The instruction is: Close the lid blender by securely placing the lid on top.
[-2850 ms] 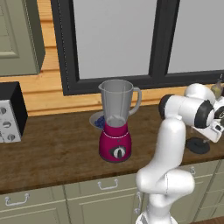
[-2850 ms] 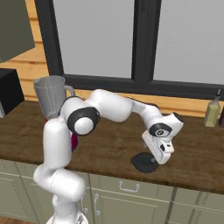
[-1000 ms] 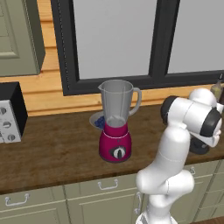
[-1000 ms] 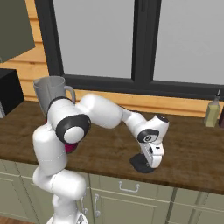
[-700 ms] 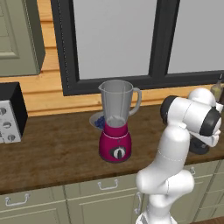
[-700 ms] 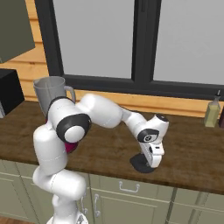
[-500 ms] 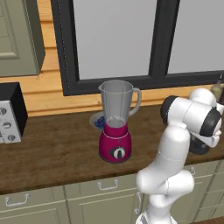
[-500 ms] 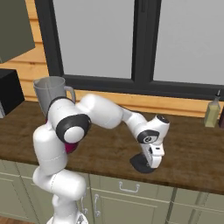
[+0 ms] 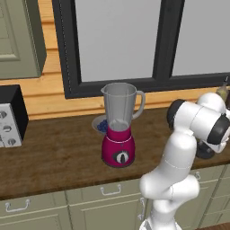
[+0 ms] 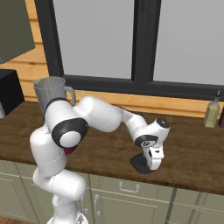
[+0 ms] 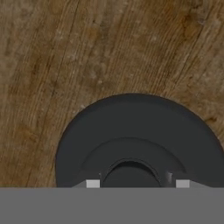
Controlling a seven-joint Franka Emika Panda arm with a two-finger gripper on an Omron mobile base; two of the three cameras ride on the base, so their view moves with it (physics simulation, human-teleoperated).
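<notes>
The dark wooden countertop [image 10: 192, 153] is seen bearing the magenta-based blender with clear grey jar [image 9: 119, 126], left uncovered. The small black round lid [image 11: 140, 140] is lying flat on the counter, well apart from it. The gripper [image 10: 154, 162] is open around its centre knob. Gripping, lifting, carrying and seating are left.

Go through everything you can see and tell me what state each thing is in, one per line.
blender: upright on the counter, jar open, no lid on.
lid: flat on the wooden counter, right way up, knob upward.
hand: down over the lid, fingers open around its centre knob.
bottle: standing upright by the window.
</notes>
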